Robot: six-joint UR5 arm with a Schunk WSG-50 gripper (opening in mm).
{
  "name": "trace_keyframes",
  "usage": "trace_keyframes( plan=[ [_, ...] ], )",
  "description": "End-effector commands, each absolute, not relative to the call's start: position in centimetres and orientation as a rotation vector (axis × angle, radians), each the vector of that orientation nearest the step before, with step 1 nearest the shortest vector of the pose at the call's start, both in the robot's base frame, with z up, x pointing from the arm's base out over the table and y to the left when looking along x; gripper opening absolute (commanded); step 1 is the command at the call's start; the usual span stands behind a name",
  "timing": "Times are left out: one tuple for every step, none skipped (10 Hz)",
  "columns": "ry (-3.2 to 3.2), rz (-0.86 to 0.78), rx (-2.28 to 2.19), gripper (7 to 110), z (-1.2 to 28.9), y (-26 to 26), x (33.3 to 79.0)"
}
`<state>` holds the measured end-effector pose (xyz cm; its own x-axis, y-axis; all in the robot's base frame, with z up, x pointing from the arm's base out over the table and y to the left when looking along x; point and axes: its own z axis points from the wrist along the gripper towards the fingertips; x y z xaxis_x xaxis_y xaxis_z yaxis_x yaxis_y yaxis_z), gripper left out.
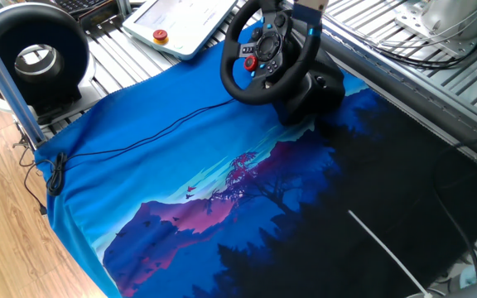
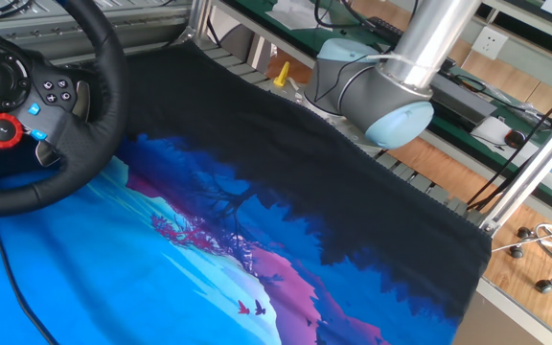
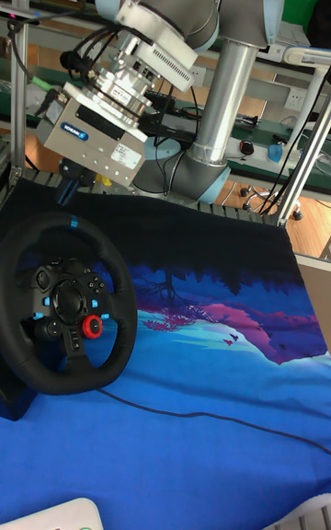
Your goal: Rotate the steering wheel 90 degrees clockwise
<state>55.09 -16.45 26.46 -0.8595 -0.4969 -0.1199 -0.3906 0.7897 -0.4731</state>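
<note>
The steering wheel (image 1: 270, 51) is a black round wheel on a bulky black base, standing at the far edge of the blue cloth. Its hub carries a red button and small blue buttons, and the blue rim stripe (image 3: 74, 222) sits at the top. In the other fixed view the steering wheel (image 2: 36, 105) fills the left edge. My gripper (image 3: 74, 191) hangs just above the top of the rim, clear of it, fingers apart and holding nothing. In the one fixed view only the gripper's (image 1: 305, 5) lowest part shows at the top edge.
A black ring-shaped device with a silver-white centre (image 1: 36, 54) stands at the far left. A white pendant with a red button (image 1: 176, 21) lies to the left of the wheel. A thin black cable (image 1: 139, 136) crosses the cloth. The arm's base (image 2: 377, 91) rises at the table's side.
</note>
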Motion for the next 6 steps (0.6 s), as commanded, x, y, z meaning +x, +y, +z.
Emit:
trace_keyframes(
  plan=[
    [2.721, -0.504, -0.751, 7, 25.6, -13.7, 54.8],
    [2.702, -0.498, -0.689, 7, 26.2, -13.1, 55.1],
    [2.733, -0.615, -0.561, 7, 27.0, -14.6, 54.0],
    [2.783, -0.61, -0.491, 7, 26.7, -14.2, 52.7],
    [2.799, -0.572, -0.435, 7, 26.4, -13.7, 52.6],
    [2.848, -0.416, -0.413, 7, 25.2, -11.3, 51.8]
  ],
)
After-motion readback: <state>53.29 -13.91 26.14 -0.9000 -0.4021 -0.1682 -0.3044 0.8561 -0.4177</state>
